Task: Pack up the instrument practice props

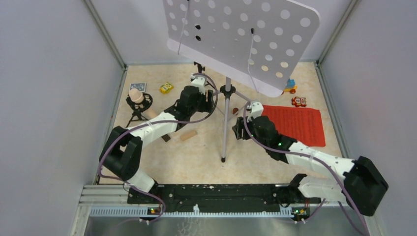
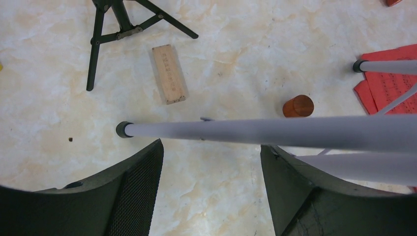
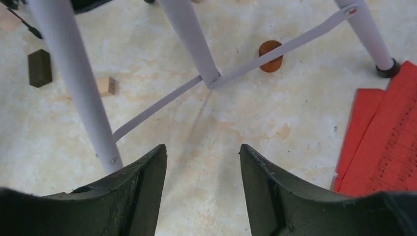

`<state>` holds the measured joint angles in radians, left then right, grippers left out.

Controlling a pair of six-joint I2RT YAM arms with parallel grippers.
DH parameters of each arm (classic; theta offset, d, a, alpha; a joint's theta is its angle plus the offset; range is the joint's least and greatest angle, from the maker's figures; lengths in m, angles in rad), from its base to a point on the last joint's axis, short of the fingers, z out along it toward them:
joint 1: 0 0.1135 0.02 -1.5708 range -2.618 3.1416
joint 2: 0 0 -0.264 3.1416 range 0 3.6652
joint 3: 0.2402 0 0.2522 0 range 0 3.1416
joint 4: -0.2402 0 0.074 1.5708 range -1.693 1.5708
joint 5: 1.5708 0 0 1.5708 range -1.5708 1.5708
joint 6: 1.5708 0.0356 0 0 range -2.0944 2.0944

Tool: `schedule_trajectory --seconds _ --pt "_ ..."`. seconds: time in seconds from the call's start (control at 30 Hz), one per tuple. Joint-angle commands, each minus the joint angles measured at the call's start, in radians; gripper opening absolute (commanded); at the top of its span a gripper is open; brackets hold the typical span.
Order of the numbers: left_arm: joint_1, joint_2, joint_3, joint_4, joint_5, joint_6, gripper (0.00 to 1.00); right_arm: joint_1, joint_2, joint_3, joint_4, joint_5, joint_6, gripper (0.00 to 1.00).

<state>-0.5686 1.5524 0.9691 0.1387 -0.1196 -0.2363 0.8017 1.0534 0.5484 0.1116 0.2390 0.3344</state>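
Note:
The white perforated music desk (image 1: 241,34) stands tall at the back on silver tripod legs (image 1: 225,123). Red sheet-music pages (image 1: 295,123) lie flat to its right. A beige microphone (image 1: 136,96) sits on a small black tripod (image 1: 134,115) at the left. My left gripper (image 1: 209,96) is open and empty just left of the stand's hub. In the left wrist view a silver leg (image 2: 270,130) crosses just past the left gripper (image 2: 211,145). My right gripper (image 1: 239,129) is open and empty right of the front leg; in the right wrist view it (image 3: 202,147) hangs over bare floor between a leg (image 3: 74,83) and the red pages (image 3: 388,147).
A tan wooden block (image 2: 168,73) and a brown cylinder (image 2: 298,105) lie on the floor near the legs. A second small black tripod (image 2: 118,24) stands beyond the block. Toy cars (image 1: 166,88) (image 1: 298,102) sit at the back. Grey walls close in on both sides.

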Motion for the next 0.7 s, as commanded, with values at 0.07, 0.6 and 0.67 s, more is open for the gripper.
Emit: schedule_trajectory --seconds 0.07,0.6,0.67 --pt "0.012 0.058 0.1 0.003 0.045 0.004 0.77 0.016 0.143 0.123 0.151 -0.021 0.064 0.55" --pt "0.013 0.145 0.177 -0.047 0.211 0.073 0.78 0.314 0.347 0.252 0.308 0.032 0.045 0.54" --pt "0.013 0.137 0.172 -0.053 0.18 0.065 0.78 0.324 0.385 0.291 0.305 0.023 0.043 0.54"
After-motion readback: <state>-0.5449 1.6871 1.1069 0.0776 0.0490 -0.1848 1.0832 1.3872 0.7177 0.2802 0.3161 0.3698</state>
